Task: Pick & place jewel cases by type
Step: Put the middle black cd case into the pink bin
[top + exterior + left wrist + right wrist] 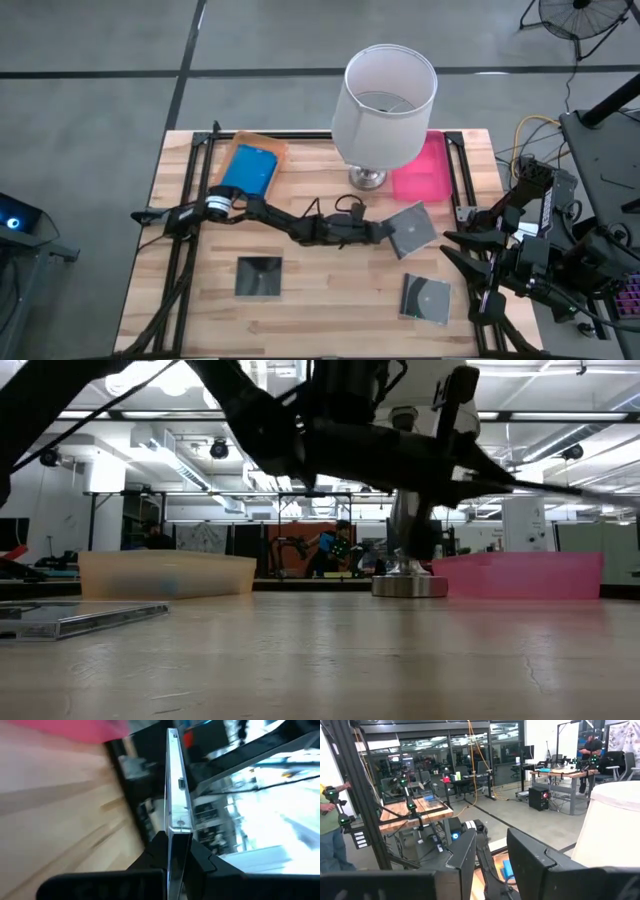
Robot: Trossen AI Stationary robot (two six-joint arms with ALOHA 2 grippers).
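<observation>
My left gripper (392, 232) reaches across the table's middle and is shut on a dark grey jewel case (413, 229), just near of the pink tray (425, 172). Two more grey jewel cases lie flat on the wood, one near the middle left (259, 277) and one near the right (425, 297). A blue jewel case (248, 168) lies in the orange tray (272, 148) at the far left. My right gripper (490, 851) hangs raised at the table's right edge, open with nothing between its fingers. My left gripper pinches the grey case's two flat faces between its two fingers (152, 852), at the case's edge nearest the arm (176, 827). The fingers come level from the table's left. The case sticks out beyond them toward the right, with its broad face showing from above.
A white-shaded lamp (388, 92) stands on its metal base (368, 178) between the two trays at the far middle. In the low view a grey case (80, 617) lies near left. Bare wood stretches between the two lying cases.
</observation>
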